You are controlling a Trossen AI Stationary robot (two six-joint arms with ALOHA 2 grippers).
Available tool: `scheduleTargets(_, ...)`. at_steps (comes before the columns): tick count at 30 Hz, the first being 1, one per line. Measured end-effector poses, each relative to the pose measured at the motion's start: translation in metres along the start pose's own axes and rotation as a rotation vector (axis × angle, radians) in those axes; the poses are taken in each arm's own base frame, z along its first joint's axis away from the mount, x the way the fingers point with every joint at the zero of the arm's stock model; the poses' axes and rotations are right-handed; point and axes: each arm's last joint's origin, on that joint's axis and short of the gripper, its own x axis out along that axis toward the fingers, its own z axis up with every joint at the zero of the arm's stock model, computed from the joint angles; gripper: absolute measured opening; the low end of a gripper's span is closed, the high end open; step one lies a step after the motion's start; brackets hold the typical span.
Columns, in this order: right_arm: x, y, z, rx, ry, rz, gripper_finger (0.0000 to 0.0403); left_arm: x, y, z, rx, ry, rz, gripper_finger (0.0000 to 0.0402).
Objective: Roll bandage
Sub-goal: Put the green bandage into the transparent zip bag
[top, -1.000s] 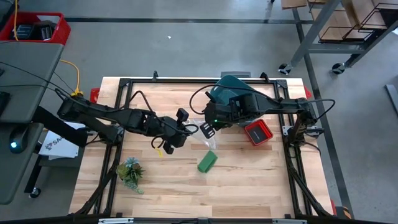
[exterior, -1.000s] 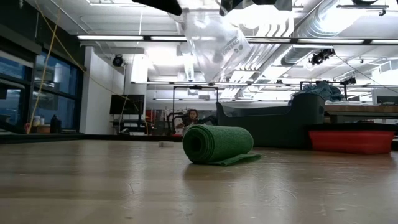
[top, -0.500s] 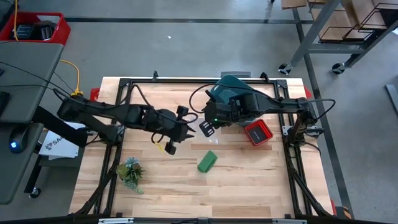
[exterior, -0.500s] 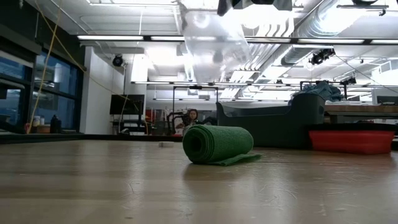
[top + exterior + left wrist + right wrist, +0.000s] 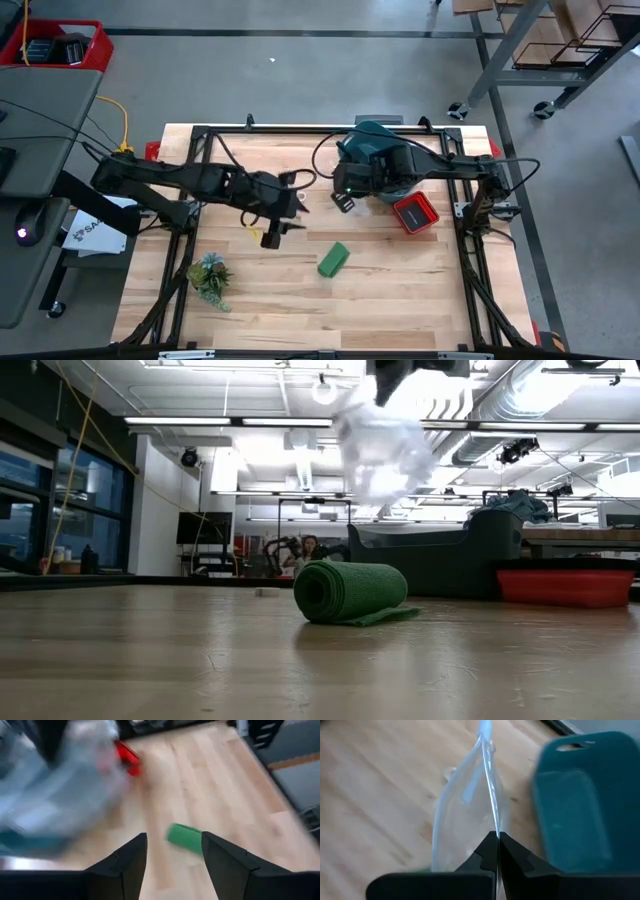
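Two tools work above the table [image 5: 400,290]. In the right wrist view we see the right tool [image 5: 497,842] clenched on the edge of a clear plastic bag [image 5: 470,820], a grip the high view barely shows, with the teal bin [image 5: 580,805] just beyond it. In the left wrist view the left tool [image 5: 174,851] is released, fingers apart, holding nothing; the bandage [image 5: 184,838], a small green roll, lies on the wood ahead of it. From above we find the roll [image 5: 333,259] lying apart from both tools, open wood around it. The low view shows its loose end flat on the table. A red tray [image 5: 415,213] sits beside the bin.
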Motion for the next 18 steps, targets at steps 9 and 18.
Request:
scheduleTargets(9, 0.004, -0.027, -0.051, 0.064, 0.119, -0.116, 0.0, 0.06, -0.018, -0.058, -0.518, -0.071, -0.127, 0.0189)
scheduleTargets(18, 0.009, -0.058, -0.107, 0.19, 0.116, -0.079, 0.0, 0.12, -0.045, -0.073, -0.715, 0.026, -0.131, 0.0189)
